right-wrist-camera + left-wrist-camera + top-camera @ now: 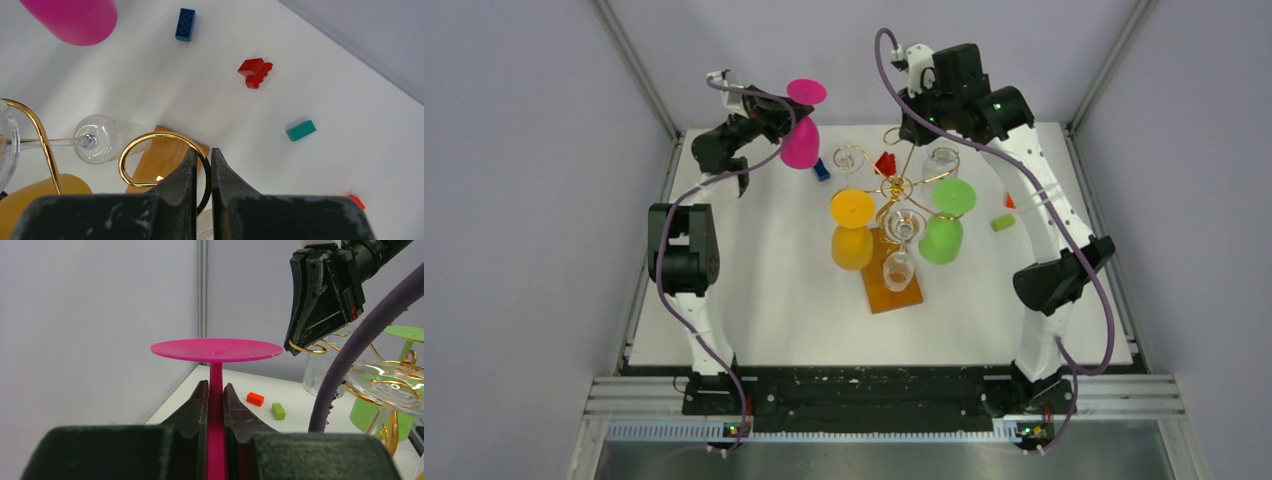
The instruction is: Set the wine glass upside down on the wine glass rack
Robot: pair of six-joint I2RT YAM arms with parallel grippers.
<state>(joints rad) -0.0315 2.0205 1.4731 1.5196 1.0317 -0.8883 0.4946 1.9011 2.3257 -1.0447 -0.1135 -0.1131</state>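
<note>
A pink wine glass [801, 143] hangs upside down above the table's far left, its round foot [216, 350] on top. My left gripper [216, 385] is shut on its stem. The wine glass rack [894, 187], gold wire on an orange-brown wooden base [890, 290], stands mid-table. It carries inverted yellow [852, 230], green [944, 228] and clear [900, 255] glasses. My right gripper [202, 151] is shut on one gold scroll arm [150, 136] at the rack's far side. The wire passes between the fingertips.
Small blocks lie on the white table behind the rack: blue [185, 24], red [255, 72], teal [300, 130], green [1002, 222]. Two more clear glasses [941, 160] hang at the rack's far side. Grey walls close in the table's back and sides.
</note>
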